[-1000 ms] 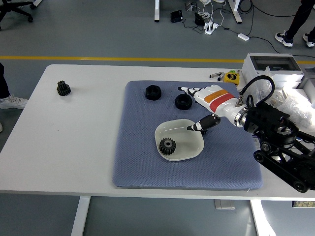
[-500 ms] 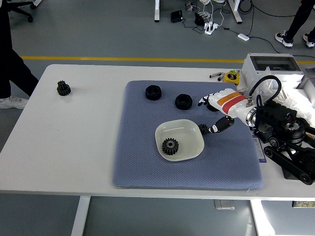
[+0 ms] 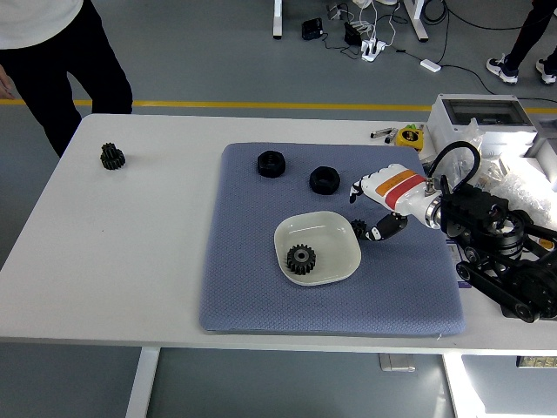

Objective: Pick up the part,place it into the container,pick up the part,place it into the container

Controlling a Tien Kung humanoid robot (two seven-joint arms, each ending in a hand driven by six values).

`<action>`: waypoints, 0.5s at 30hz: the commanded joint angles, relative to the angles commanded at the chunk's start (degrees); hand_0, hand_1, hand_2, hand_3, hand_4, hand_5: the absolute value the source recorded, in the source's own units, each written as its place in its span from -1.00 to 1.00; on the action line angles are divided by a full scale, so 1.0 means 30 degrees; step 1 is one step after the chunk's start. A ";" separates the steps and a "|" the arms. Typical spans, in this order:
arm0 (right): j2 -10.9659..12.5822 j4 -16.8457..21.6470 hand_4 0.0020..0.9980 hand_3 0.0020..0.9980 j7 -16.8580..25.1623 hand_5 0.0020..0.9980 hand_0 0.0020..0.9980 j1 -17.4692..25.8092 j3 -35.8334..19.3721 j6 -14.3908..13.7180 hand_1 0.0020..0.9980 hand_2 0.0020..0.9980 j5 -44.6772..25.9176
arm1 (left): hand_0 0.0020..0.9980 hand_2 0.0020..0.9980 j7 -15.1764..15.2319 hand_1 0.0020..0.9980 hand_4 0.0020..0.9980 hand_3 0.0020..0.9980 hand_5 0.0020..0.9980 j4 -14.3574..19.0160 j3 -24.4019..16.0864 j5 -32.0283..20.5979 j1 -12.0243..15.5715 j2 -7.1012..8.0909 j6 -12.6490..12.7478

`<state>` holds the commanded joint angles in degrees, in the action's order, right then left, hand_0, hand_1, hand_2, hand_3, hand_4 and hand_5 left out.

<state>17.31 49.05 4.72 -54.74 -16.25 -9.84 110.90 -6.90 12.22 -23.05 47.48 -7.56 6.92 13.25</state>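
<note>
Right hand (image 3: 372,207): fingers loosely spread, empty, at 3 o'clock of white bowl (image 3: 335,233); one gear (image 3: 301,258) inside bowl; nearest black part (image 3: 324,180) at hand's 8 o'clock – approach from above, close squarely round rim

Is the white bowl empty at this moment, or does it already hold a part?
Not empty. The white bowl on the blue mat holds one black gear, lying flat in its lower left portion.
</note>
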 joint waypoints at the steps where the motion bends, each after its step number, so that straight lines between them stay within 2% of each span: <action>1: -0.0111 -0.0176 0.84 0.28 0.0031 -0.38 -0.26 -0.0017 0.0142 0.0009 0.04 0.30 -0.0050 | 0.30 0.22 -0.0007 0.32 0.17 0.10 -0.05 0.0000 -0.0022 0.0026 -0.0012 -0.0011 0.0003; 15: -0.1131 -0.1842 0.76 0.25 0.0105 -0.40 -0.25 -0.0291 0.1208 -0.0091 0.04 0.27 -0.0848 | 0.29 0.23 -0.0143 0.33 0.17 0.10 -0.05 0.0045 -0.0328 0.0554 -0.0175 -0.0066 -0.0099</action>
<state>13.92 43.53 5.04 -55.61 -12.62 -10.11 108.35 -7.33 12.36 -24.03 49.14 -8.09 6.73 12.95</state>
